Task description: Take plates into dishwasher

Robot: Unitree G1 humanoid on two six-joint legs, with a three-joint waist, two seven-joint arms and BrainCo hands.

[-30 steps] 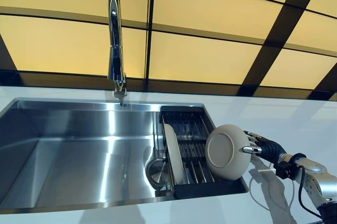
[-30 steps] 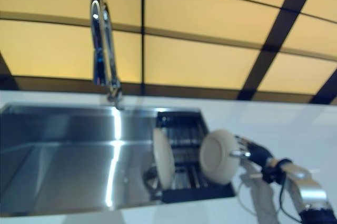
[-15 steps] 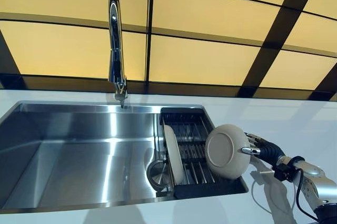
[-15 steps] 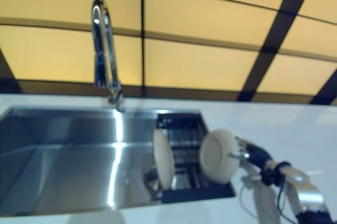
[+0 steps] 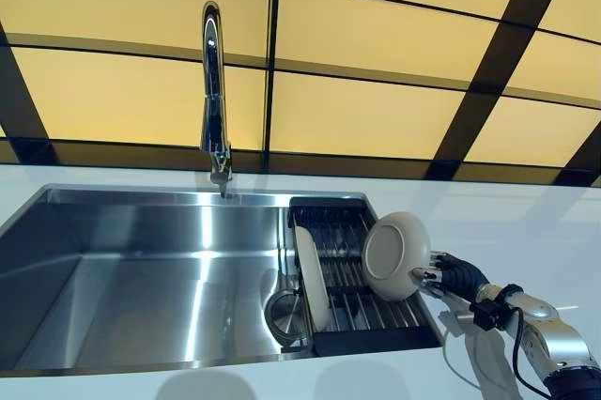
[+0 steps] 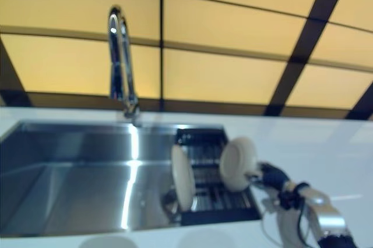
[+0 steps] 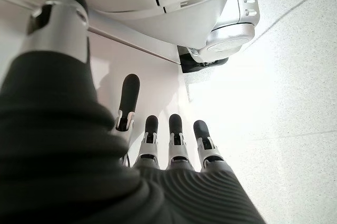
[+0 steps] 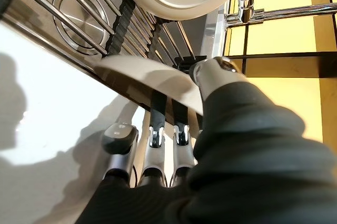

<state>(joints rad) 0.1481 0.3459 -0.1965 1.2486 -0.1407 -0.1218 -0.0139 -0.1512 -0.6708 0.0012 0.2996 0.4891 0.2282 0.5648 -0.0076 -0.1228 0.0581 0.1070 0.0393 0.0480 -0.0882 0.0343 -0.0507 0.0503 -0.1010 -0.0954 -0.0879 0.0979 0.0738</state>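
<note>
The right hand's fingers run straight along one face of a round cream ceramic plate while the thumb presses the opposite face, so the right hand pinches the plate by its rim. The plate stands on edge, tilted, its underside with the raised foot ring turned to the left, above the right side of a black dish rack with steel bars; whether its lower rim touches the bars cannot be told. A second cream plate stands upright on edge at the left end of that rack, well apart from the held one. The rack sits in the right part of a brushed stainless steel sink, with a round steel drain strainer just left of it on the basin floor. A tall chrome tap rises from the far rim of the sink. The white bench surrounds the sink, and glowing yellow wall panels with dark frames stand behind it. The left hand hangs over a pale speckled floor, its fingers straight and relaxed, holding nothing
</note>
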